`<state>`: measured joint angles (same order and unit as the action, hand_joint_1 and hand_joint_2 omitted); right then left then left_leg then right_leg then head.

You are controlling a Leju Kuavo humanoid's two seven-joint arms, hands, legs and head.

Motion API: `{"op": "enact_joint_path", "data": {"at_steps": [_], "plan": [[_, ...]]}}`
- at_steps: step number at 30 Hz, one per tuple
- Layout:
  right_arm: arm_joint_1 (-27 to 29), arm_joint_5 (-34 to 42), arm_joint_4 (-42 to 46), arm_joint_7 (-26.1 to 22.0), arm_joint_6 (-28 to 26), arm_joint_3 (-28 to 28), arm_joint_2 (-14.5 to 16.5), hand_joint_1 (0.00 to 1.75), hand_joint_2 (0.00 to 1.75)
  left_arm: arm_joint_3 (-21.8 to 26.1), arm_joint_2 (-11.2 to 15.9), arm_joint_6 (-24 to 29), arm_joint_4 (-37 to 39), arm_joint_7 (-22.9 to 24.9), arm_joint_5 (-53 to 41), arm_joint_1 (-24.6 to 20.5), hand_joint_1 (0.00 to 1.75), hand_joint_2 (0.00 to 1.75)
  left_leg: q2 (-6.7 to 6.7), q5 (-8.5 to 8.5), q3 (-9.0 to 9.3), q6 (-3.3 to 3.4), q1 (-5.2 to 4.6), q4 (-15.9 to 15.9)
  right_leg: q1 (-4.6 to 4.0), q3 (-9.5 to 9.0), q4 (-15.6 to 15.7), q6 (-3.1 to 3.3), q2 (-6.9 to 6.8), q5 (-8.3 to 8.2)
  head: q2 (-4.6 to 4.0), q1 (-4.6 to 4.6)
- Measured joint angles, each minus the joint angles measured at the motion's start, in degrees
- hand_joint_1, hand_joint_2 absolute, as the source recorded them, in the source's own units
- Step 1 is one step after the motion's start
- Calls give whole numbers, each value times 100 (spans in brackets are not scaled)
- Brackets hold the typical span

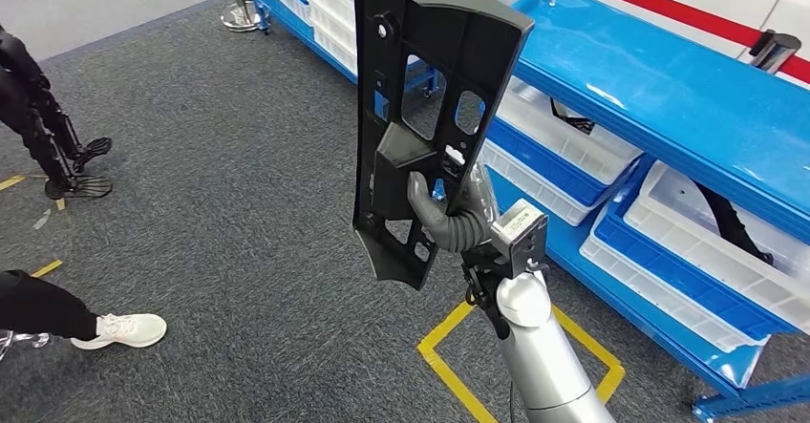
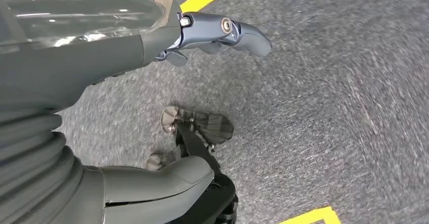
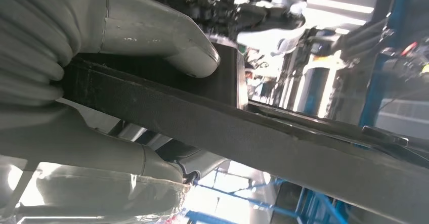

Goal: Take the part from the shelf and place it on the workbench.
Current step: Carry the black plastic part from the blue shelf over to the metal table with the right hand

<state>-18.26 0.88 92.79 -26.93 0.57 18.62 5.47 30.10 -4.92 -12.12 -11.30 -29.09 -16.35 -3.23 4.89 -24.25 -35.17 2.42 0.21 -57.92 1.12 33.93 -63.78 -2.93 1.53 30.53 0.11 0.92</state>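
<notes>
A long black moulded plastic part with several cut-outs stands upright in the air before me, its top near the blue shelf. My right hand grips it near its lower half, thumb wrapped over a boxy block on it. Close up, the right wrist view shows the thumb pressed on the part, with the other fingers under its edge. My left hand hangs over the carpet with fingers apart and nothing in it.
The blue shelf runs along the right, holding white trays with more black parts. Yellow tape marks the grey carpet below my arm. A person's white shoe is at the left, another robot's dark legs further back.
</notes>
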Motion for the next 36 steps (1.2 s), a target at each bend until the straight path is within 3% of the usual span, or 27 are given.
{"op": "enact_joint_path", "data": {"at_steps": [2,5,7,9,11,12,13,16,18,20,22,24,26,27,28,30,31,33,35,36], "plan": [[12,-40,8,6,18,1,1,175,175,54,0,-174,0,153,114,0,0,175,107,1,-43,-64,-12,-38,23,-219,489,15,140,-181,0,-2],[55,-99,37,12,56,-8,4,175,175,132,3,-228,1,293,144,33,0,175,158,32,-111,-169,6,-38,8,-226,541,137,52,-239,0,-7],[92,-143,74,3,85,-16,11,175,175,140,2,-95,2,306,10,44,0,175,-78,-126,-230,-219,11,-274,25,-233,559,219,-51,-263,0,-32],[147,-178,106,-8,112,-28,13,175,175,124,-4,159,2,258,-163,31,0,175,-367,-488,-542,-262,17,-944,4,-235,565,284,-175,-260,0,-57],[208,-193,115,-13,148,-41,8,175,175,103,-8,491,5,349,-272,22,0,175,-452,-745,-867,-291,42,-1623,-31,-231,565,312,-317,-253,0,-58],[227,-193,115,-16,174,-44,8,175,175,98,-10,643,7,560,-308,21,0,175,-466,-736,-908,-293,49,-1716,-42,-229,565,316,-385,-249,0,-59],[230,-189,114,-21,206,-44,9,175,175,97,-10,790,9,886,-345,21,0,175,-484,-624,-822,-285,51,-1569,-50,-231,565,319,-444,-246,0,-59],[165,-165,113,-28,281,-35,38,175,175,96,-11,1100,10,1853,-414,10,0,175,-739,-178,-199,-202,8,-435,-88,-237,562,305,-579,-230,0,-57],[129,-161,113,-26,297,-29,53,175,175,95,-18,1110,9,2045,-445,-10,0,175,-830,-114,-40,-140,-50,-100,-122,-233,561,270,-673,-212,0,-45],[122,-163,113,-19,301,-15,59,175,175,94,-27,1088,9,2079,-480,-20,0,175,-698,-85,-43,-81,-66,-59,-134,-245,568,223,-771,-193,0,-36],[120,-163,114,-13,301,0,62,175,175,93,-42,1080,9,2094,-504,-15,0,175,-585,-32,9,-10,-41,24,-123,-197,402,191,-617,-86,0,-29],[129,-163,111,-8,301,3,51,175,175,92,-51,1074,9,2103,-535,-29,0,175,-471,6,41,43,-20,68,-99,84,-213,216,-315,191,0,-11],[158,-171,104,-1,301,3,30,175,175,91,-52,1069,9,2108,-569,-46,0,175,-326,17,28,58,-15,65,-80,458,-933,222,-194,437,0,1],[175,-179,101,3,301,3,20,175,175,91,-55,1063,9,2108,-585,-47,0,175,-250,19,25,57,-14,62,-67,540,-1064,190,-182,448,0,2],[186,-190,98,6,301,4,13,175,175,90,-59,1057,10,2107,-600,-43,0,175,-175,21,26,51,-10,57,-50,502,-953,136,-174,361,0,1],[192,-213,97,9,301,4,3,175,175,88,-69,1045,10,2100,-625,-38,0,175,-31,16,22,19,2,25,11,157,-194,10,-59,24,0,2],[193,-225,97,10,301,6,2,175,175,88,-72,1041,9,2095,-634,-38,0,175,32,8,7,-13,-2,-3,28,-13,174,-16,28,-116,0,2],[196,-238,97,14,301,8,-1,175,175,88,-72,1036,9,2085,-644,-35,0,175,124,4,-40,-83,-10,-37,35,-176,515,27,129,-240,0,-2],[197,-240,97,16,301,9,0,175,175,88,-68,1033,10,2081,-649,-15,0,175,191,25,-74,-147,7,-31,14,-181,515,123,55,-269,0,-9],[195,-242,97,17,301,9,5,175,175,88,-67,1033,10,2080,-651,-3,0,175,158,11,-92,-174,17,-54,16,-182,521,159,14,-282,0,-10]]}}
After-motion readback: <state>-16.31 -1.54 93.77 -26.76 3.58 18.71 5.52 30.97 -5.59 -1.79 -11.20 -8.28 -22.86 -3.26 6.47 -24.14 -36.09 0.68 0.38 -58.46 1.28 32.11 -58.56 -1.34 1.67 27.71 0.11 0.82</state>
